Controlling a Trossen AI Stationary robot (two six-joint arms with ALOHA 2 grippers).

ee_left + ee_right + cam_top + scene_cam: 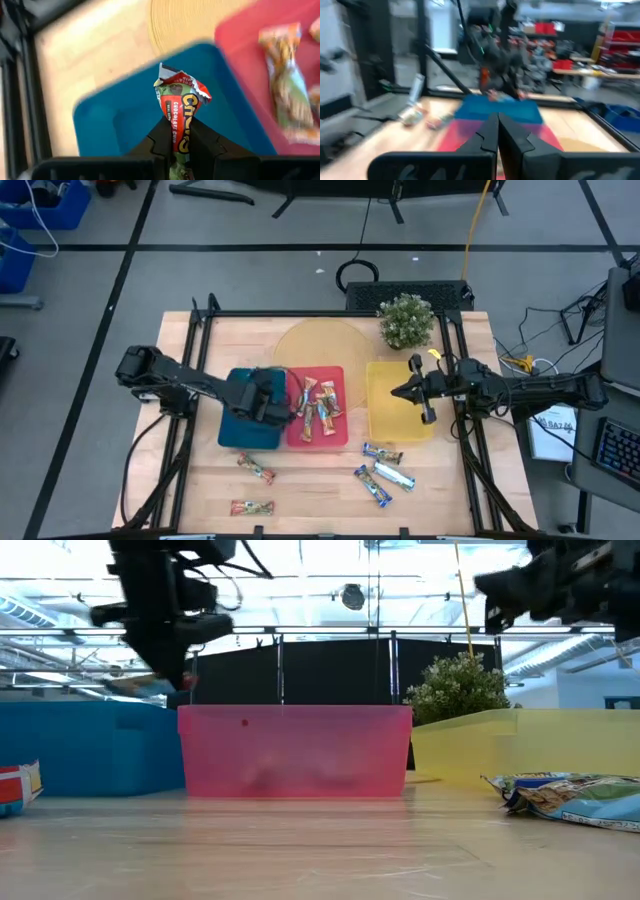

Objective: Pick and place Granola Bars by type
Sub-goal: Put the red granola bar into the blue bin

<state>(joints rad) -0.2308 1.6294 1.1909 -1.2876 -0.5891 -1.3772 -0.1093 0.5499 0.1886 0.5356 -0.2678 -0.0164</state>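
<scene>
1. High view: the left hand (272,406) hangs over the blue tray (250,430), close to the edge it shares with the red tray (317,440). Orange-gold bars (320,405) are already piled in the red one. Loose on the counter (310,490): two red-green bars (254,468) near the front left, a few blue-silver bars (385,475) front right. The right hand (422,392) waits over the yellow tray (400,425).

2. Low view: the left arm is up above the blue tray's wall, with something small dangling under it, too small to name. A blue-silver bar lies flat at the right.

3. Left wrist view: here's the good look. The left hand is clamped on a red-green bar (179,107), pinched around its middle, with the crimped end sticking up above the blue tray. I'd guess these are light, with slick crinkly film, so a mid-body pinch beats grabbing the floppy end seal. Squeeze too hard and the bar probably crumbles.

4. Right wrist view: the right hand's fingers are pressed together, holding nothing.
</scene>
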